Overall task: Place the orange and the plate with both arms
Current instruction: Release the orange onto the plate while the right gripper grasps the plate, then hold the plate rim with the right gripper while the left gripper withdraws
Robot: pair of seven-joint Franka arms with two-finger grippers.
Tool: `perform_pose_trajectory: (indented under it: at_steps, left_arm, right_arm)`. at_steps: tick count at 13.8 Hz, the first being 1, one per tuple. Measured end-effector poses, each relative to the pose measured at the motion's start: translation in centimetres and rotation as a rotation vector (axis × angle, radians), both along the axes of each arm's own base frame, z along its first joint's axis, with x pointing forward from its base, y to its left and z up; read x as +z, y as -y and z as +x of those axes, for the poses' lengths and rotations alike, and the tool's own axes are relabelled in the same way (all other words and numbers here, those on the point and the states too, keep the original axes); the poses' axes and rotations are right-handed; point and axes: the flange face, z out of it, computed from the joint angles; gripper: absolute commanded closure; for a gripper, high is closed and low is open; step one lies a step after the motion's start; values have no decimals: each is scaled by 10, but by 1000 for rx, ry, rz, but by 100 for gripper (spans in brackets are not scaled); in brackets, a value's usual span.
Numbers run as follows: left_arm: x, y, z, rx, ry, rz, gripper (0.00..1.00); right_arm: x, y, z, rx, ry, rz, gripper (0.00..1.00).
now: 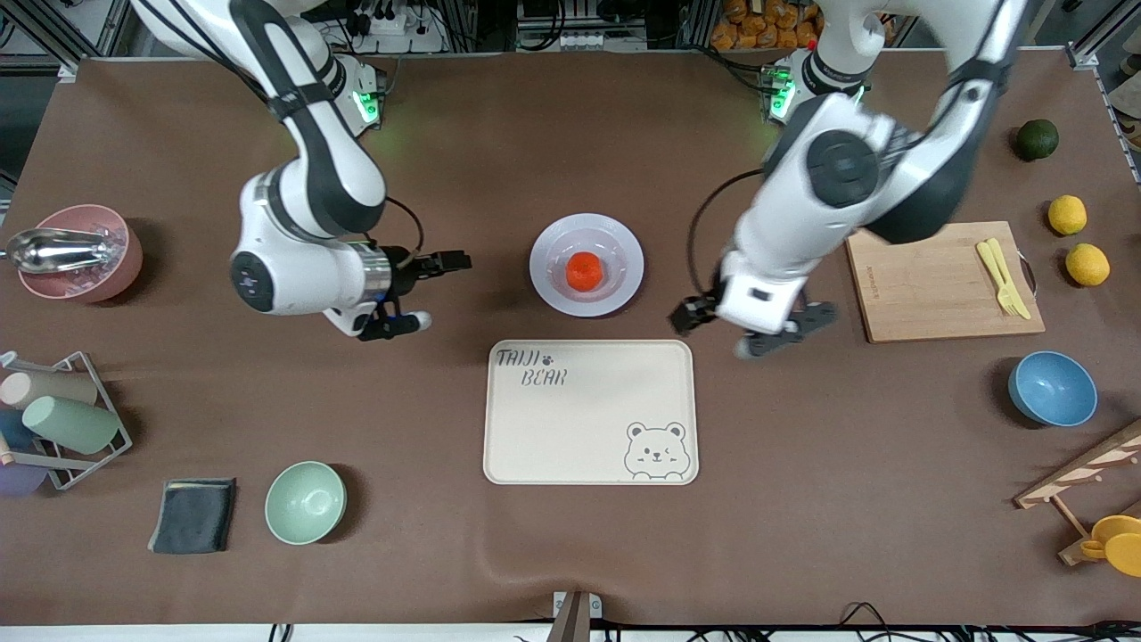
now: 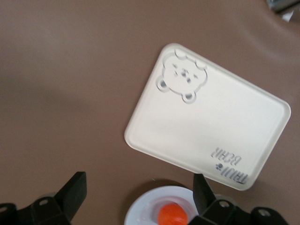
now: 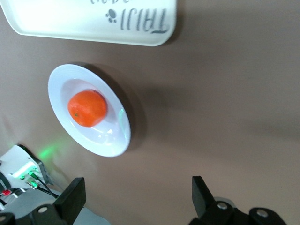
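Note:
The orange [image 1: 584, 271] lies in the middle of the pale plate [image 1: 545, 267], which sits on the brown table just farther from the front camera than the cream bear tray [image 1: 590, 412]. My right gripper [image 1: 426, 292] is open and empty over bare table, beside the plate toward the right arm's end. My left gripper [image 1: 756, 325] is open and empty over bare table, beside the plate toward the left arm's end. The right wrist view shows the orange [image 3: 87, 108], the plate [image 3: 117, 140] and my right gripper [image 3: 137, 197]. The left wrist view shows the orange [image 2: 172, 214], the plate [image 2: 140, 211], the tray [image 2: 206, 122] and my left gripper [image 2: 138, 197].
A wooden cutting board [image 1: 927, 285] with yellow cutlery, two lemons [image 1: 1067, 215], a dark green fruit [image 1: 1037, 139] and a blue bowl [image 1: 1053, 388] lie toward the left arm's end. A pink bowl [image 1: 80, 252], a cup rack [image 1: 62, 419], a dark cloth [image 1: 193, 515] and a green bowl [image 1: 305, 502] lie toward the right arm's end.

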Motion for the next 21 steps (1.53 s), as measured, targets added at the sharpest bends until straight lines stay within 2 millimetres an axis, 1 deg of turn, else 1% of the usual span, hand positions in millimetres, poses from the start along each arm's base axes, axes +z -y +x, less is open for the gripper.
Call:
perform_pose_trajectory:
  at_steps: [3,4,6,7,8,9,11,12,17,19,21]
  left_arm:
    - [48,-76,4,-82,31,53,0]
    - [61,-99,3,-122,37,70,0]
    - [85,-135,-2,-197,45,101,0]
    - [96,-148,-7,-221,37,115,0]
    - [107,-155,-13,-234,26,125,0]
    - [117,-158,-18,-242,10,131,0]
    - [137,-157,-25,-249,-4,135,0]
    - [143,-156,-28,-251,-11,136,0]
    - [151,-163,-30,-241,-18,138,0]
    - [154,-166,-31,-238,-17,142,0]
    - [155,-175,-33,-242,-32,147,0]
  right_arm:
    - [-34,-39,-14,-53,-12,37,0]
    - [-44,-49,-19,-77,-23,49,0]
    - [-61,-64,-31,-121,-55,75,0]
    - [-68,-74,-38,-140,-46,75,0]
    - [-76,-83,-45,-156,-32,70,0]
    - [-85,-93,-55,-172,-31,69,0]
    - [-97,-110,-71,-198,-48,76,0]
    - [-100,-112,-74,-204,-54,77,0]
    - [-113,-104,-75,-220,-66,86,0]
    - [-126,-99,-78,-210,-62,114,0]
    - [-142,-91,-84,-193,-52,151,0]
